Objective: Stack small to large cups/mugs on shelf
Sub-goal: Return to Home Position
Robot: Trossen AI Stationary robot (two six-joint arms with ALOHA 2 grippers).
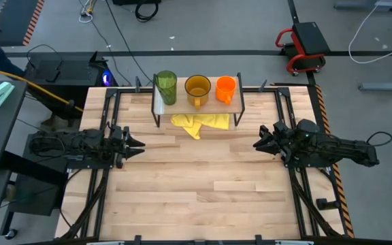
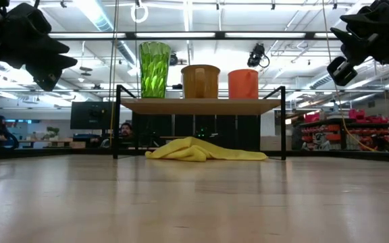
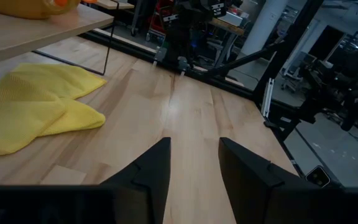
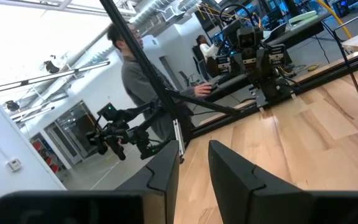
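Three cups stand upright side by side on the shelf's (image 1: 213, 103) (image 2: 201, 106) wooden top board: the green tumbler (image 1: 165, 87) (image 2: 154, 69) at its left end, the amber-yellow mug (image 1: 197, 88) (image 2: 200, 82) in the middle, the orange mug (image 1: 225, 89) (image 2: 243, 84) at its right end. None sits inside another. My left gripper (image 1: 141, 145) (image 3: 194, 168) hovers open over the table's left side, pointing right. My right gripper (image 1: 255, 144) (image 4: 194, 168) hovers open over the right side, pointing left. Both are well short of the shelf and above the tabletop.
A crumpled yellow cloth (image 1: 199, 123) (image 2: 204, 150) (image 3: 30, 109) lies on the table under and just in front of the shelf. Bare tabletop stretches between the two grippers and toward the near edge. A person (image 4: 142, 81) stands beyond the table's left side.
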